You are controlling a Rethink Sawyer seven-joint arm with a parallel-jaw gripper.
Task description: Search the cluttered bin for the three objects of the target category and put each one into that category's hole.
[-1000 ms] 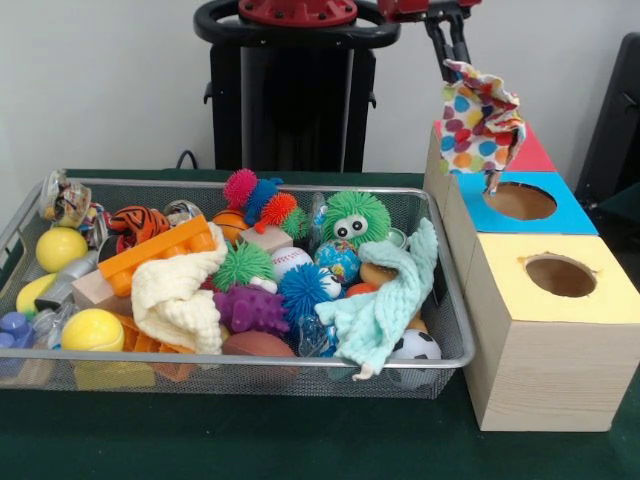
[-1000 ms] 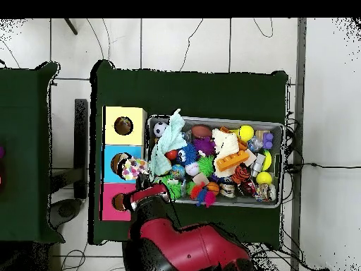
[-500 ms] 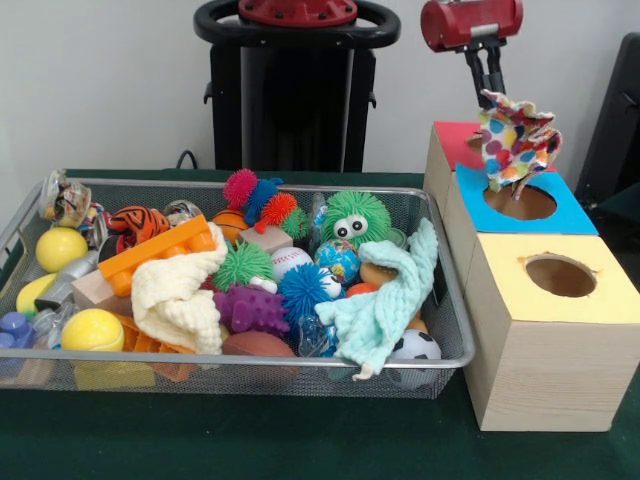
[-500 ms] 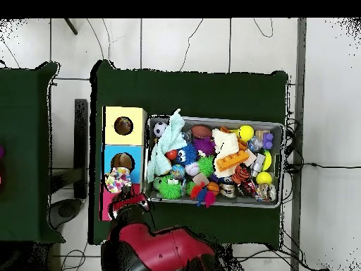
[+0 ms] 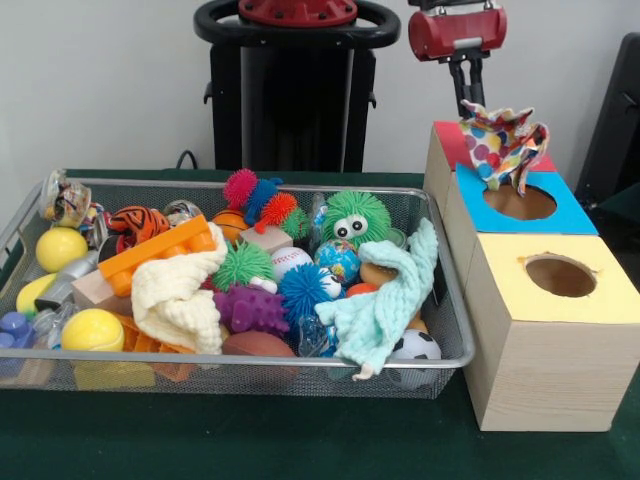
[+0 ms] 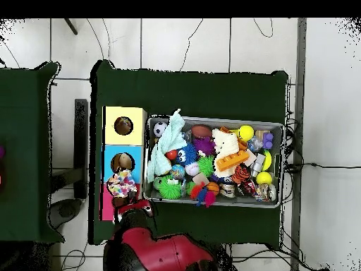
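Gripper [image 5: 470, 95] w/ jaws pinched on the spot-print cloth [image 5: 502, 143], which hangs over the seam betw. red- and blue-faced boxes at the table's side edge, so the yellow-faced hole [image 5: 560, 276] lies two boxes off, toward the table's edge farthest from the robot.

At the lower right of the front view, the yellow-faced hole [image 5: 560, 276] lies bare with open air above it, and the blue-faced hole [image 5: 519, 201] behind it is mostly uncovered. The spotted cloth [image 5: 502, 143] hanging from the pincer [image 5: 470, 98] crowds the space over the boundary of the red and blue boxes. The bin [image 5: 445, 357] at left is packed edge to edge, and the mint cloth [image 5: 385, 300] drapes against its right wall beside the boxes.
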